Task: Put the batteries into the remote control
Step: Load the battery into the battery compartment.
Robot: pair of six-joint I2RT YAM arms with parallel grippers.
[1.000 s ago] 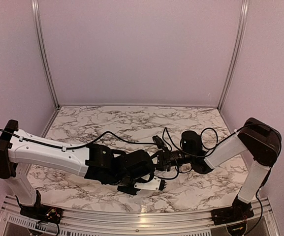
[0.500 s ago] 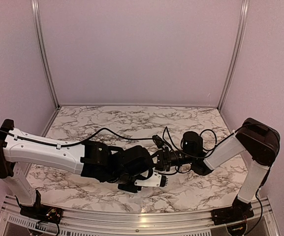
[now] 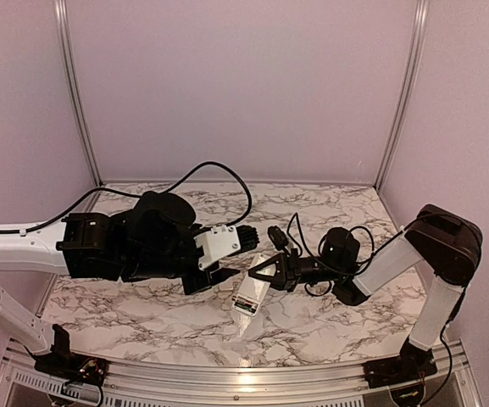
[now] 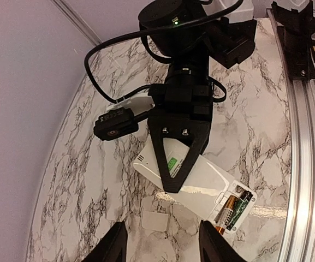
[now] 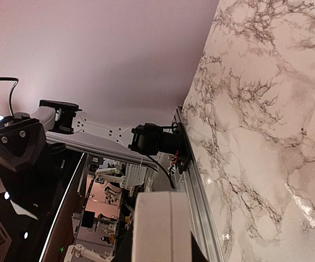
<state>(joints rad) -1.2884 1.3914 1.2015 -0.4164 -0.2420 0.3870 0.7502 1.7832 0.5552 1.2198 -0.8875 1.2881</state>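
Left wrist view has your right gripper (image 4: pixel 171 183) pinching the remote control (image 4: pixel 201 177) by one end, tilted over the table (image 4: pixel 266 109), left gripper (image 4: pixel 162 228) spread and empty, so the batteries (image 4: pixel 235 206) sitting uncovered at its low end could slide out if you tip it steeper.

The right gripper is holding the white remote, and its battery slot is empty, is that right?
Not quite. The slot is not empty: two batteries lie in it, as the left wrist view shows. The right gripper does hold the white remote.
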